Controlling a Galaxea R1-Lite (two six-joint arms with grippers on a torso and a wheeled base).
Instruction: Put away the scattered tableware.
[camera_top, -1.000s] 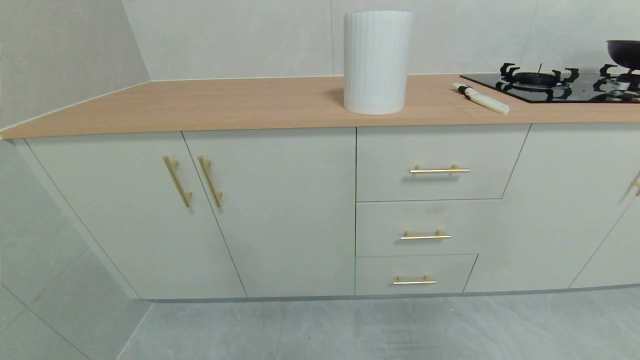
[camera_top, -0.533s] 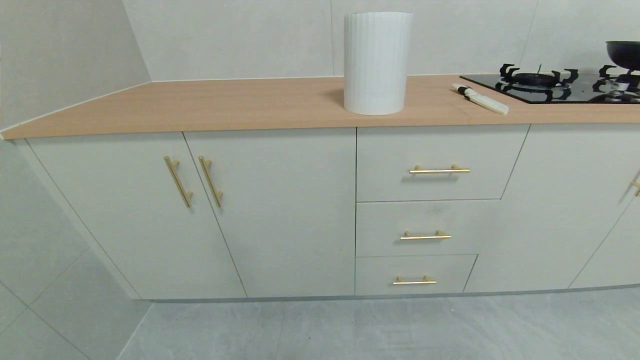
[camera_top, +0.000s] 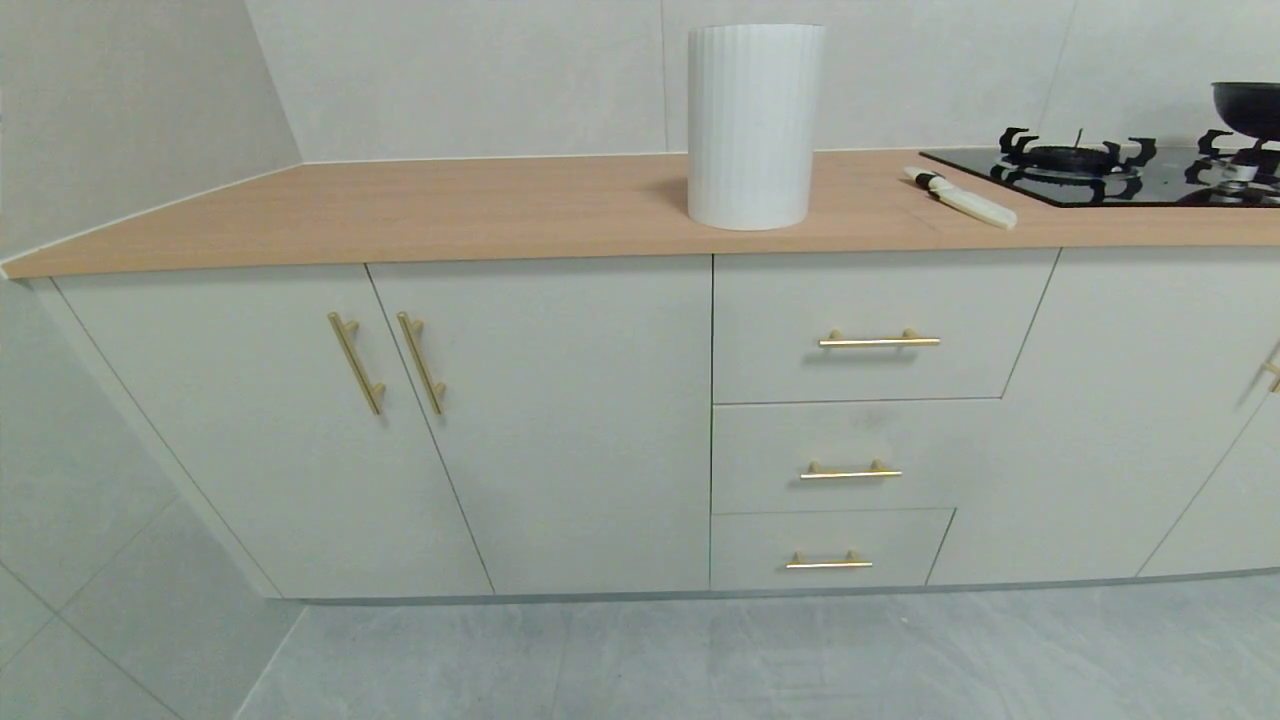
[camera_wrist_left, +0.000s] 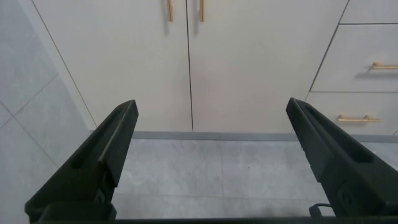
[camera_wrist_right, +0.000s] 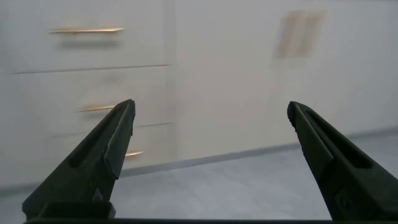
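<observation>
A white-handled knife (camera_top: 962, 197) lies on the wooden countertop (camera_top: 480, 207), just left of the black gas hob (camera_top: 1110, 175). A tall ribbed white cylinder holder (camera_top: 750, 125) stands on the counter left of the knife. My left gripper (camera_wrist_left: 211, 118) hangs low, open, with nothing between its fingers, facing the cabinet doors (camera_wrist_left: 186, 62) and the floor. My right gripper (camera_wrist_right: 211, 115) is open and empty too, pointing at the drawer fronts (camera_wrist_right: 87, 68) low down.
Below the counter are two doors with gold handles (camera_top: 385, 362) and a stack of three drawers (camera_top: 860, 420). A black pan (camera_top: 1250, 105) sits on the hob at the far right. Grey tiled floor (camera_top: 700, 660) lies in front of the cabinets.
The head view has shifted very slightly. The knife and holder keep their places on the counter.
</observation>
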